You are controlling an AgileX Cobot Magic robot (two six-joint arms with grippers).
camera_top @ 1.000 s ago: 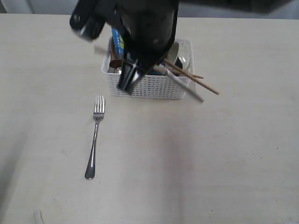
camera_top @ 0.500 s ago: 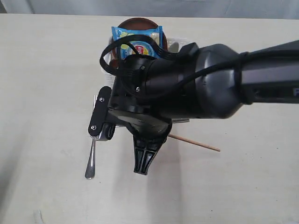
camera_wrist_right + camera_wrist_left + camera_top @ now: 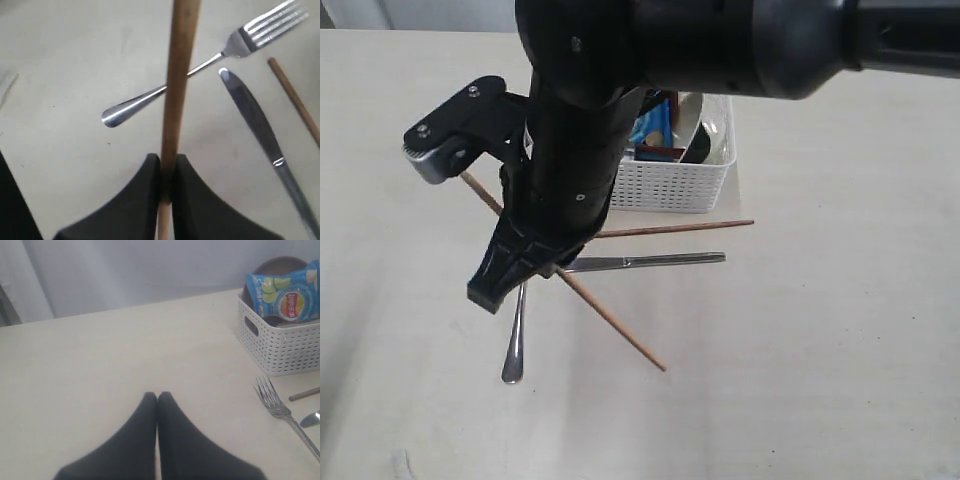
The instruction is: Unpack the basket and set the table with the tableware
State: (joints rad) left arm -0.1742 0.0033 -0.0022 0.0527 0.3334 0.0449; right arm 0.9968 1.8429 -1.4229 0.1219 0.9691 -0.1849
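My right gripper (image 3: 515, 265) (image 3: 167, 161) is shut on a brown chopstick (image 3: 615, 325) (image 3: 180, 75), held slanting over the fork (image 3: 513, 350) (image 3: 200, 64) at the table's (image 3: 820, 350) front left. The second chopstick (image 3: 675, 228) (image 3: 295, 100) and the steel knife (image 3: 645, 262) (image 3: 255, 120) lie in front of the white basket (image 3: 670, 185) (image 3: 285, 350). The reddish-brown plate (image 3: 277, 262) stands in the basket. My left gripper (image 3: 157, 396) is shut and empty, well above the table left of the fork (image 3: 272, 400). It does not show in the exterior view.
A blue chip bag (image 3: 285, 295) (image 3: 650, 125) leans against the plate inside the basket. My right arm (image 3: 720, 40) covers most of the basket and the back middle of the table. Bare tabletop (image 3: 840, 380) lies at the right and front.
The right arm swung from the basket to the front left with a chopstick in its jaws. The knife and the other chopstick now lie on the table in front of the basket.
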